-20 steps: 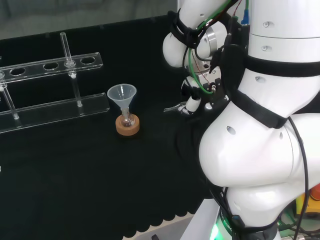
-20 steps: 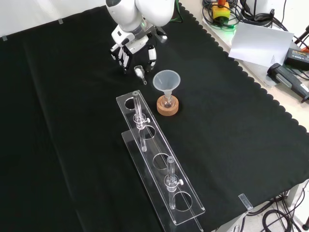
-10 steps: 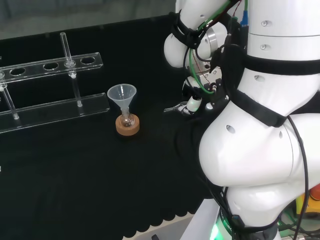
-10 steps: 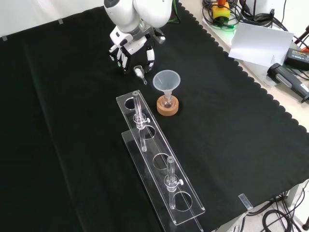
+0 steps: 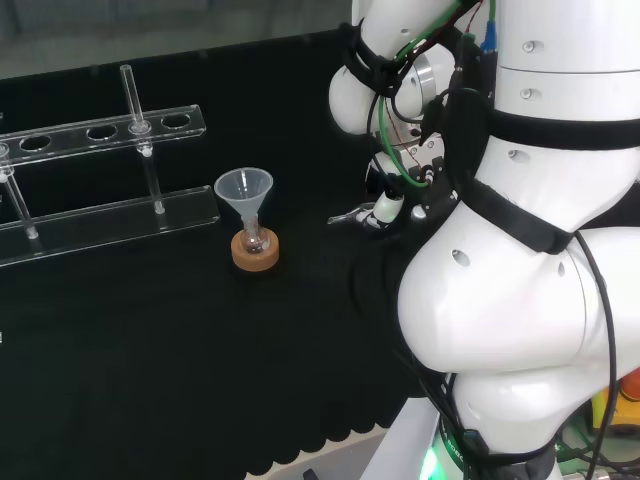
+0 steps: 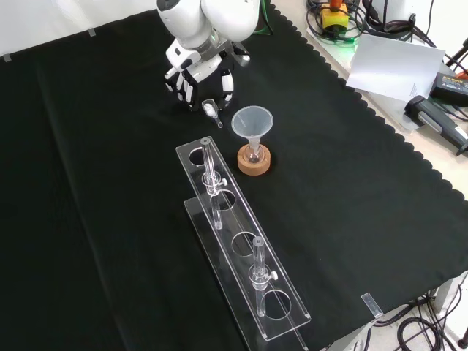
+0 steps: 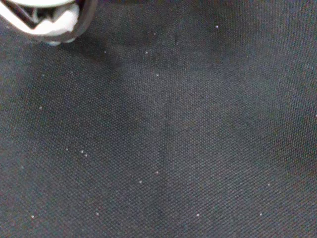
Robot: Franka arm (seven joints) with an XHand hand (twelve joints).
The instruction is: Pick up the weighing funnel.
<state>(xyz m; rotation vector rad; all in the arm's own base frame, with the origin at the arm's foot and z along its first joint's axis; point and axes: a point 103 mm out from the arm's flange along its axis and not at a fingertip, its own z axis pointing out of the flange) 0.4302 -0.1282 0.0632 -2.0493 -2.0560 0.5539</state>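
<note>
The weighing funnel (image 6: 210, 109), a small clear scoop with a short stem, lies on the black cloth just below my hand (image 6: 196, 67) in the front view. The fingers (image 6: 181, 88) point down on one side of it and the thumb (image 6: 228, 82) on the other, spread apart; I cannot tell whether they touch it. In the head view the weighing funnel (image 5: 348, 214) pokes out to the left of a fingertip of the hand (image 5: 388, 206), beside the arm's white links. The wrist view looks at bare cloth, with a blurred white part of the hand (image 7: 47, 20).
The big funnel (image 6: 252, 121) stands in a small flask on a cork ring (image 6: 254, 163), close to the right of the weighing funnel in the front view. A clear tube rack (image 6: 241, 252) holding two tubes runs toward the cloth's near edge. The same rack (image 5: 100, 130) shows in the head view.
The hand has shifted slightly up and to the left in the front view. The weighing funnel stays at about the same spot on the cloth.
</note>
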